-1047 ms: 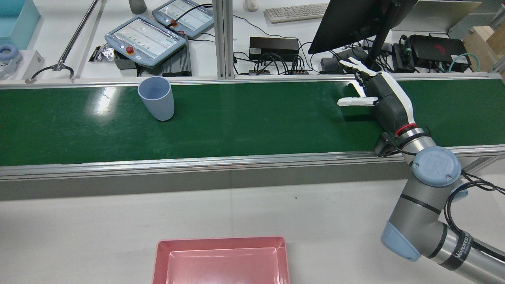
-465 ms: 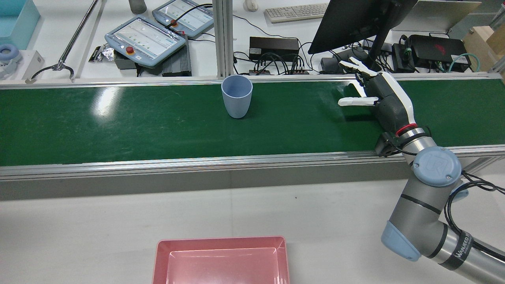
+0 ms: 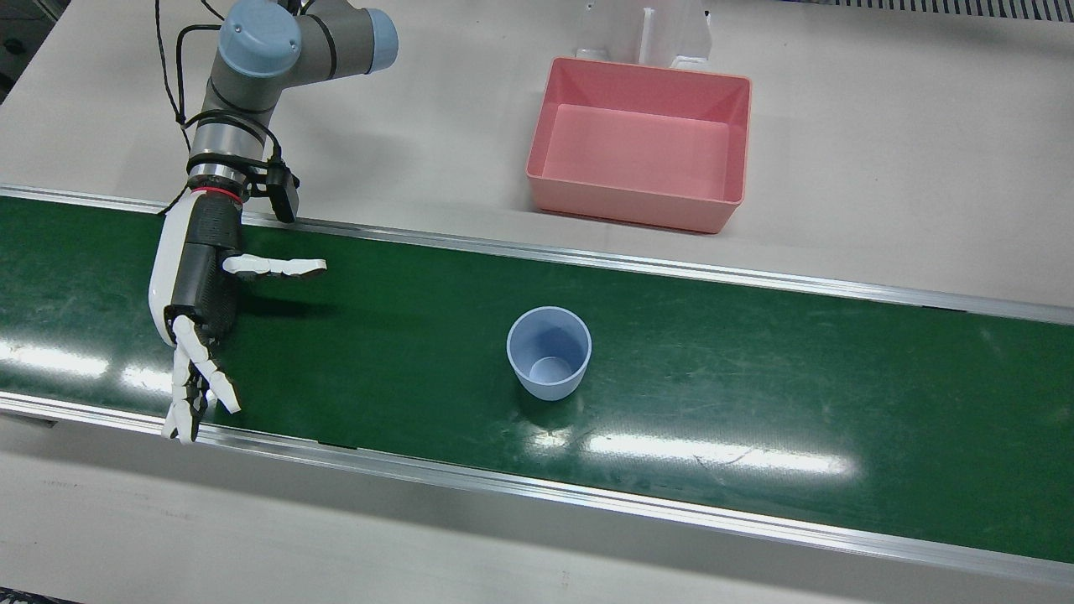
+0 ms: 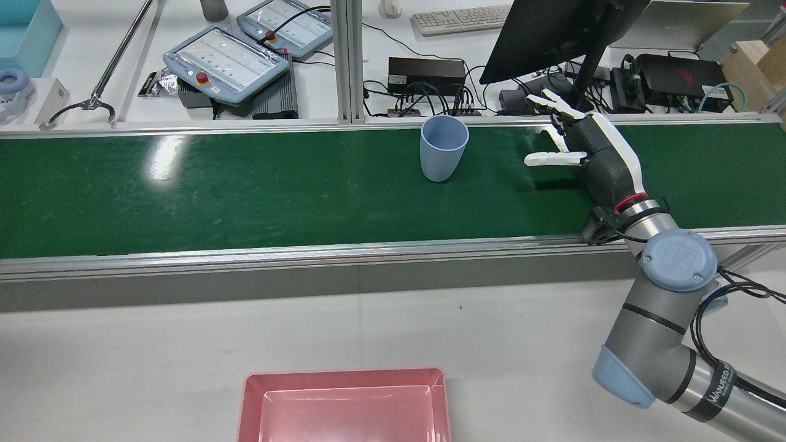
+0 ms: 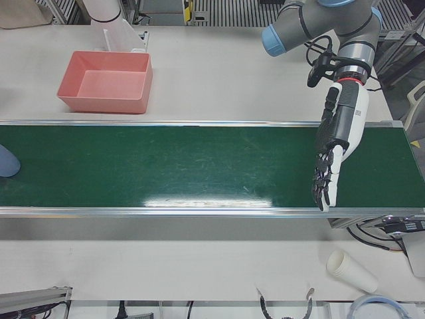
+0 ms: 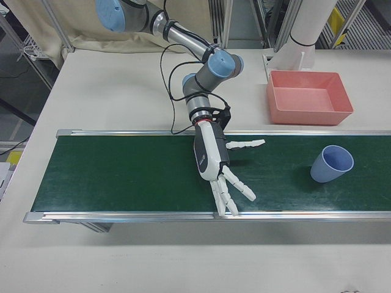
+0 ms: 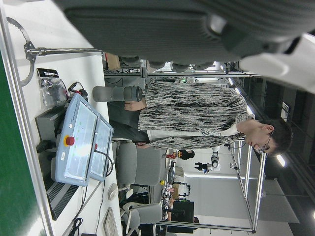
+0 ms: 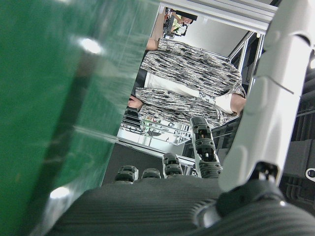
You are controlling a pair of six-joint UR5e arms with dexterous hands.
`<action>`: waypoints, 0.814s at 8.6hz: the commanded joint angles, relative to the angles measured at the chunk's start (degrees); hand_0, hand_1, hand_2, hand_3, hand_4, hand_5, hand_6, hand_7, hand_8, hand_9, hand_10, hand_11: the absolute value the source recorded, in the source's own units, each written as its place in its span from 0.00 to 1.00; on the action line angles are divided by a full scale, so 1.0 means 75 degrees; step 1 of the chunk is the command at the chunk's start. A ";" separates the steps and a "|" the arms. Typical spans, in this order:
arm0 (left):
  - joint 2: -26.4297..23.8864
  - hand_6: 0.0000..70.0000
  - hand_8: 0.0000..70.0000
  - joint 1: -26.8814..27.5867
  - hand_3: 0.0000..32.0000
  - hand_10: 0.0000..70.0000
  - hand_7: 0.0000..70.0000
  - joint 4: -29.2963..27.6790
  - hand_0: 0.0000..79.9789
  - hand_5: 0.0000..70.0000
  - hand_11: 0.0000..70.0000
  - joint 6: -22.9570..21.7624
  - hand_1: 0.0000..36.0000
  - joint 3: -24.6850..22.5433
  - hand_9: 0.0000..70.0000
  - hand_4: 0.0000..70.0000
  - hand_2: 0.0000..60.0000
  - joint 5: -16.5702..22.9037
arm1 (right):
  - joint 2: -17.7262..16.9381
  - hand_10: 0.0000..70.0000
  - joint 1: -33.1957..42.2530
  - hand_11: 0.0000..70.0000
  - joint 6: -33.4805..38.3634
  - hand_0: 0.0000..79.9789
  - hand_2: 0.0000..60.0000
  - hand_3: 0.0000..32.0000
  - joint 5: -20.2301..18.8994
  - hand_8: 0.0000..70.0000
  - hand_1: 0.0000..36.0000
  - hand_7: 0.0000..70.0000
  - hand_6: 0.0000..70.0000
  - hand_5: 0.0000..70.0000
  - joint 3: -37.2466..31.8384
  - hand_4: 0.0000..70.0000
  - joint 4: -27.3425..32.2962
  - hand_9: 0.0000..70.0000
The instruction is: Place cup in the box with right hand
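A pale blue cup (image 4: 443,148) stands upright on the green belt (image 4: 245,196), to the left of my right hand in the rear view; it also shows in the front view (image 3: 550,365), the right-front view (image 6: 332,163) and at the left-front view's left edge (image 5: 3,161). My right hand (image 4: 592,150) is open over the belt, fingers spread, apart from the cup (image 3: 201,310) (image 6: 214,162). The pink box (image 4: 344,376) sits empty on the white table (image 3: 625,214). My left hand (image 5: 335,143) is open and empty over the belt's other end.
Stacked paper cups (image 5: 352,271) lie on the table beyond the belt. Teach pendants (image 4: 227,58), a monitor (image 4: 552,31) and cables stand behind the belt's far rail. A person (image 7: 197,118) stands behind the station.
The cup has travelled along the belt from the left toward my right hand. My right hand has hardly moved and stays open.
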 commanded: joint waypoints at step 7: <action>0.0000 0.00 0.00 0.0000 0.00 0.00 0.00 0.0000 0.00 0.00 0.00 0.0000 0.00 0.0000 0.00 0.00 0.00 0.0000 | -0.0021 0.52 0.0068 0.75 0.0046 0.71 1.00 0.00 -0.0002 0.71 0.88 1.00 0.46 0.19 0.0413 0.90 -0.1047 1.00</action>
